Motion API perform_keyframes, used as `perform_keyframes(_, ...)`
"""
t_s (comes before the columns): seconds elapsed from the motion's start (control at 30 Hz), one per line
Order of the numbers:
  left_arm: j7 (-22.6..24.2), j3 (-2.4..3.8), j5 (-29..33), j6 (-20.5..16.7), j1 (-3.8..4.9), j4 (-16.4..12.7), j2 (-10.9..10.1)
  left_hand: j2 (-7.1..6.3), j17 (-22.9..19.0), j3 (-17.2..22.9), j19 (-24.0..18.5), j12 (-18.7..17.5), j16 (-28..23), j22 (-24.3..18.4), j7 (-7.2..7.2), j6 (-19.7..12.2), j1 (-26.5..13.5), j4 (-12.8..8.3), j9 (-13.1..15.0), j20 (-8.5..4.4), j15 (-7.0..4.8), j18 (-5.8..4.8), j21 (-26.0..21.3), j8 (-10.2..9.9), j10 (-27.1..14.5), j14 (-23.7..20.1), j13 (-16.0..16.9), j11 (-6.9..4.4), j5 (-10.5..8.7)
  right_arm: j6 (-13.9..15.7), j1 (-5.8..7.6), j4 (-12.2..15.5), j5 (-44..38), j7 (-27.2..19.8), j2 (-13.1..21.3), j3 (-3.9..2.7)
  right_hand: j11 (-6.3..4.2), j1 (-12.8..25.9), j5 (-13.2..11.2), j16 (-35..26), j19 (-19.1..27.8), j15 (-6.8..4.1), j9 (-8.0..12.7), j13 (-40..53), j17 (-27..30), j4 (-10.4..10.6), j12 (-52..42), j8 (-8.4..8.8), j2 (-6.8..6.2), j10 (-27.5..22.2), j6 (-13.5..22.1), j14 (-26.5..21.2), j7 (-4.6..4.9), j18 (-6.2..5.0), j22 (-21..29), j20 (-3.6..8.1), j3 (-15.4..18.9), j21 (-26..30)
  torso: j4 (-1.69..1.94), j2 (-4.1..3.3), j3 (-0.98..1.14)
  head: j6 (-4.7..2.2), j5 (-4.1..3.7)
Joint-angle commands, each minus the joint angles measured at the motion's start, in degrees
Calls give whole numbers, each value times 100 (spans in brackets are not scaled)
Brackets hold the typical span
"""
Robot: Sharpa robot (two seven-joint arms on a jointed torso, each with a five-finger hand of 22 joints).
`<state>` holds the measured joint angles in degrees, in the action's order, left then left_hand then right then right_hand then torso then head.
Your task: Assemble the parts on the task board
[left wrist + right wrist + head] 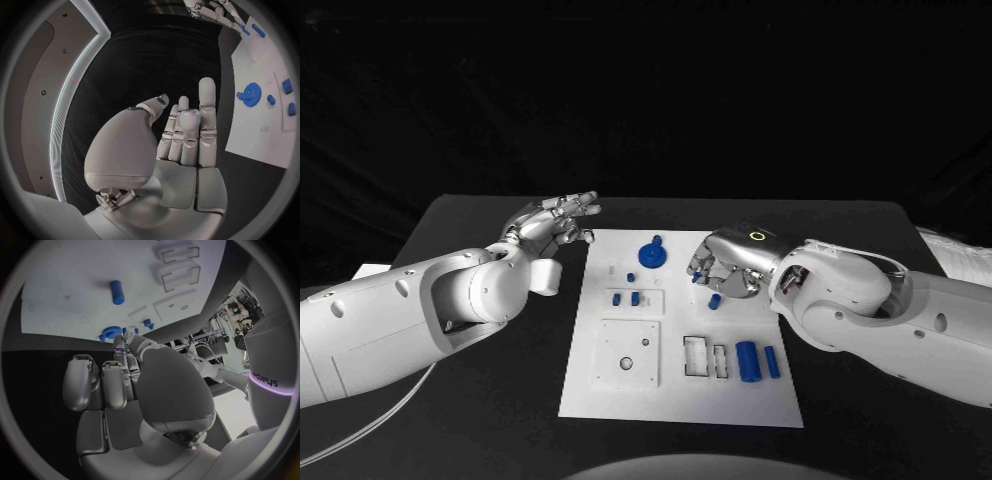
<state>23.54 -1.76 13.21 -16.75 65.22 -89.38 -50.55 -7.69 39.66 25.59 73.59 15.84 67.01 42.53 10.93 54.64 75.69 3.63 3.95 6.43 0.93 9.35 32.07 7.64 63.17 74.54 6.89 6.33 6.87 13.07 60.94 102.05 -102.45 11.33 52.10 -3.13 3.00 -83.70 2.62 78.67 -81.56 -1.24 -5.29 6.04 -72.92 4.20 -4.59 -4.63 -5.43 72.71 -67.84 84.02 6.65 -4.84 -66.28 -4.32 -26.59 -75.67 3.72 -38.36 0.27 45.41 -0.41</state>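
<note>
Nearest you, the task board (678, 405) lies white in the middle of the black table (473, 225), its near edge bare. Starting at the left, your left hand (554, 224) hangs above the table just beside the board's far left corner, fingers straight and loosely spread, holding nothing; the left wrist view confirms this. On the board, a blue gear (652, 256) sits near the far end, small blue pegs (626, 297) stand mid-board, and two blue cylinders (757, 360) lie toward the near right. Your right hand (727, 264) hovers over the board's far right edge, fingers curled downward; whether it grips a part, you cannot tell.
</note>
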Motion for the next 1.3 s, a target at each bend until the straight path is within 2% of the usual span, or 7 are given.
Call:
perform_keyframes(0.03,55,3,-37,149,-3,-9,33,-33,-4,-21,-47,28,-16,-7,0,-36,0,-2,-7,11,15,101,-35,20,-46,-40,5,-11,9,7,-58,74,98,-94,-139,0,-9,45,23,20,-22,-50,-5,-5,1,-3,43,-14,-9,23,-27,312,14,2,7,18,-40,-23,14,6,-10,58,129)
perform_keyframes(0.2,60,3,-38,159,-7,-5,54,-37,-8,-31,-48,36,-15,-9,1,-39,-9,1,-7,13,17,101,-35,22,-53,-43,7,-10,8,-82,-241,67,106,-170,-434,14,-6,47,25,13,-17,-49,-5,-8,13,-11,48,-10,-7,23,-22,310,18,-1,21,21,-52,-15,1,4,-13,133,300)
perform_keyframes(0.33,61,3,-38,167,-8,-9,64,-37,-8,-31,-48,36,-15,-9,1,-39,-9,1,-7,13,17,101,-35,22,-53,-43,7,-10,8,-153,-406,-13,99,-226,-637,42,-3,47,27,14,-14,-47,-5,-11,13,-20,54,-6,-4,21,-19,310,22,-3,30,22,-64,-10,8,-4,-13,151,349)
perform_keyframes(0.47,60,3,-38,175,-8,-12,71,-37,-8,-31,-48,36,-15,-9,1,-39,-9,1,-7,13,17,101,-35,22,-53,-43,7,-10,8,-233,-559,-113,95,-276,-819,72,1,51,28,6,-8,-45,-5,-15,28,-28,59,-2,-2,19,-14,307,27,-6,45,24,-73,-1,-6,-5,-10,181,406)
perform_keyframes(0.63,57,3,-38,186,-8,-5,78,-37,-8,-31,-48,36,-15,-9,1,-39,-9,1,-7,13,17,101,-35,22,-53,-43,7,-10,8,-348,-659,-202,90,-308,-949,105,4,55,28,5,-4,-44,-5,-17,30,-31,63,1,-2,17,-11,307,30,-8,56,24,-77,6,-8,-3,-6,206,452)
perform_keyframes(0.93,38,3,-38,207,-8,14,85,-37,-8,-31,-48,36,-15,-9,1,-39,-9,1,-7,13,17,101,-35,22,-53,-43,7,-10,8,-515,-689,-264,57,-263,-1008,122,13,87,27,-4,2,-38,-4,-23,46,-30,72,9,-3,13,-2,304,38,-10,71,23,-80,15,-10,-3,-3,198,432)
perform_keyframes(1.3,-8,3,-156,252,-8,33,103,-41,-20,-45,-50,52,-17,-13,2,-46,-19,3,-7,16,20,101,-37,26,-64,-48,9,-8,8,-695,-693,-285,14,-215,-1033,126,14,97,29,-3,4,-36,-5,-25,46,-33,75,11,-6,11,0,303,39,-10,73,22,-81,16,-7,-7,-5,241,416)
